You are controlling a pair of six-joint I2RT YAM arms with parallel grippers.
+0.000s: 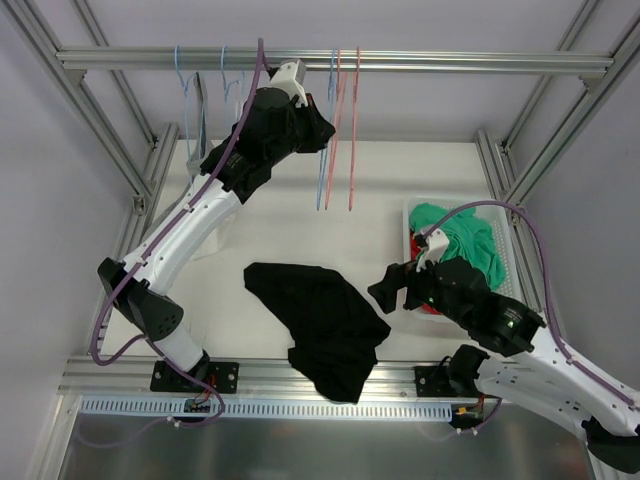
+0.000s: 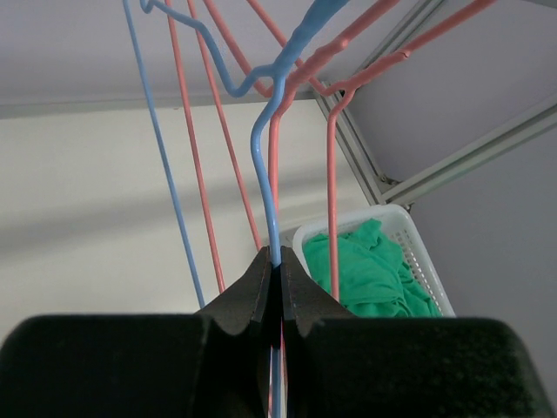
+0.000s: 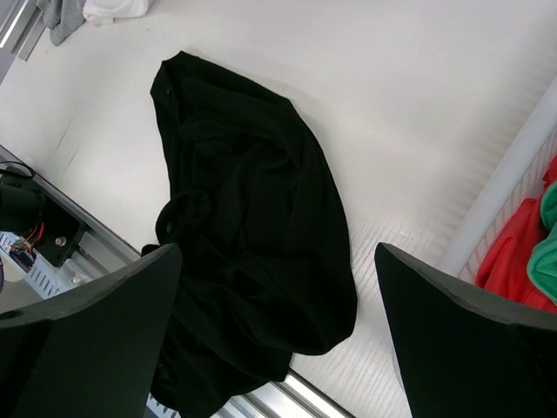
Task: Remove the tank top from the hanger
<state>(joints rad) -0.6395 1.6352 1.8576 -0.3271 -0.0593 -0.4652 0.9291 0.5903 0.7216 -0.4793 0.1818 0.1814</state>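
- Top lies in a black, crumpled heap on the table, near the front edge. One end droops over that edge.
- No hanger is inside it, so the main job looks done.
- Hanger is the blue one. It is bare, and it seems to hang from the rail up high.
- Left gripper is pinched tight on the blue wire, below the neck.
- Pink hangers hang just beside it, so close that their wires cross near the hooks.
- Right gripper is wide open and holds nothing. It hovers well above the table, beside the top, near the basket of green and red clothes.
- I think the step now is to let the hanger go.
- To do it well, check first that the hook sits on the rail. I cannot see the hook well enough to be sure.
- Then open the fingers slowly, so the wire does not swing.
- Pull the arm straight back and down, away from the pink wires, so nothing gets caught or knocked off.
- Bring the right arm to the top and grasp it, so it does not slide off the edge.
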